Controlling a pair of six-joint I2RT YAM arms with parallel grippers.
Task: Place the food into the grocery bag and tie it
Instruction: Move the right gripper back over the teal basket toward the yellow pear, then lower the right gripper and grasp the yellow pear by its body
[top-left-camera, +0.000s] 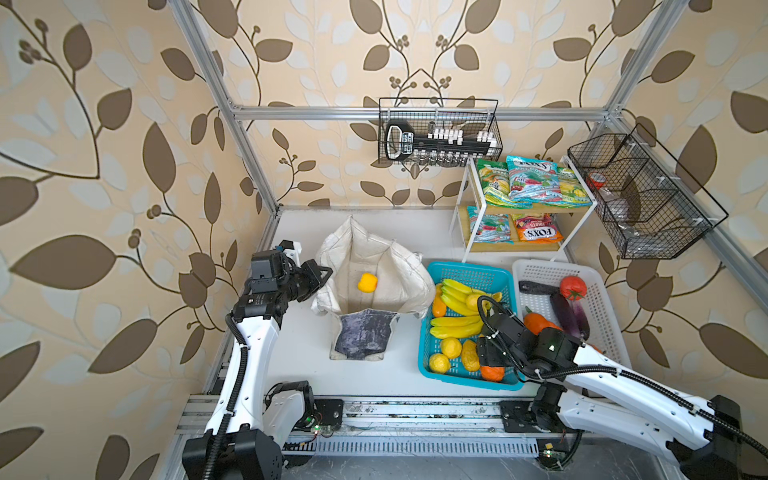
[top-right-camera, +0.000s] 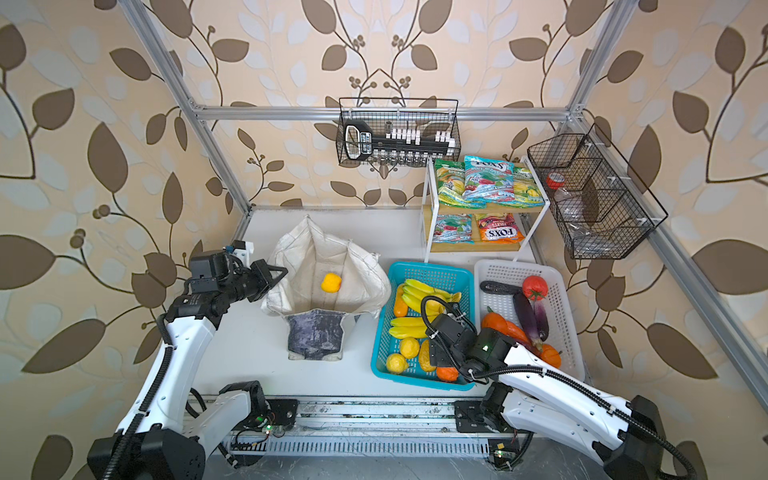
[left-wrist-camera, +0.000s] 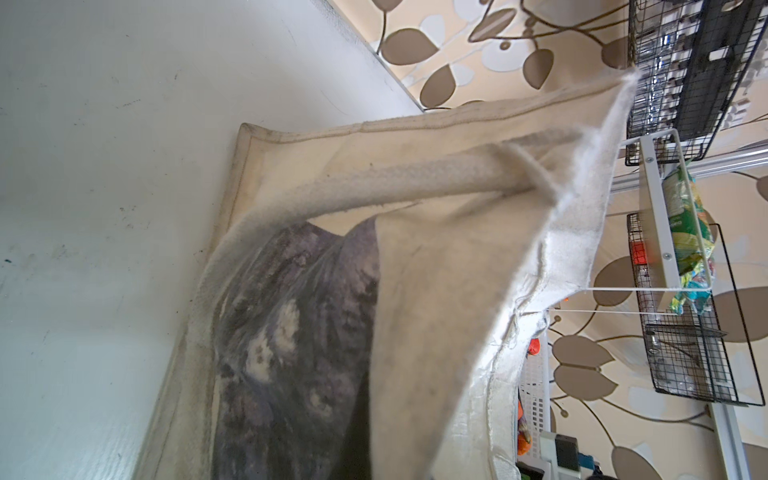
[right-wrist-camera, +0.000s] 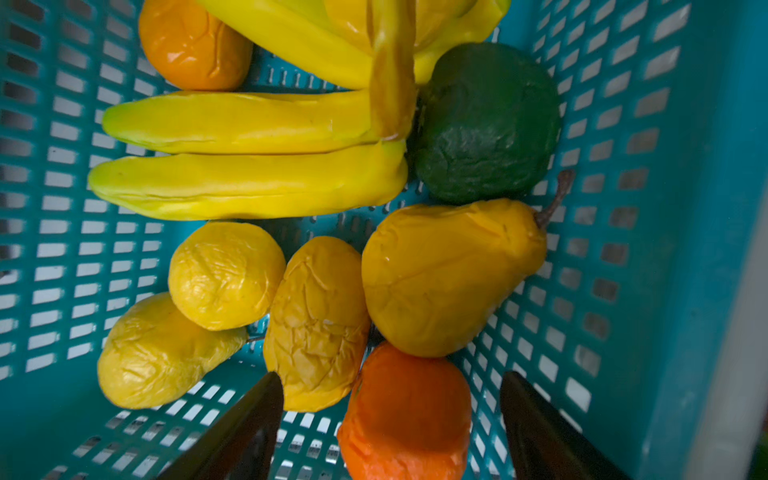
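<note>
**Right gripper** (right-wrist-camera: 390, 380): the fingers (right-wrist-camera: 253, 428) are spread wide inside the blue basket (top-left-camera: 469, 272). One stands on each side of the orange fruit (right-wrist-camera: 407, 411), with a gap on both sides. Nothing is held.

**Left gripper** (top-left-camera: 323, 275): the tips are pressed together on the fabric at the left rim of the grocery bag (top-left-camera: 401, 270). The left wrist view shows bag cloth and one white loop handle (left-wrist-camera: 415, 183) close to the lens, but not the fingers.

**Task items:** the grocery bag stands open on the white table (top-left-camera: 299, 357), left of the blue basket. Its dark grey print panel (top-left-camera: 363, 336) faces the near edge. One yellow bell pepper (top-left-camera: 367, 282) lies on the bag floor.

**Room:** an aluminium frame (top-left-camera: 316, 111) stands against leaf-pattern wallpaper (top-left-camera: 104, 166).

**Other items:**
- The blue basket also holds bananas (top-left-camera: 457, 293), a pear (right-wrist-camera: 436, 278), an avocado (right-wrist-camera: 486, 120) and wrinkled yellow fruits (right-wrist-camera: 226, 274).
- The white basket (top-left-camera: 540, 270), just beside it on the right, holds eggplants (top-left-camera: 569, 311) and a tomato (top-left-camera: 573, 286).
- A two-tier rack (top-left-camera: 460, 216) at the back carries sweet packets (top-left-camera: 528, 178).

**Obstruction:** in both top views the right arm (top-left-camera: 602, 365) covers the near corners of both baskets.
</note>
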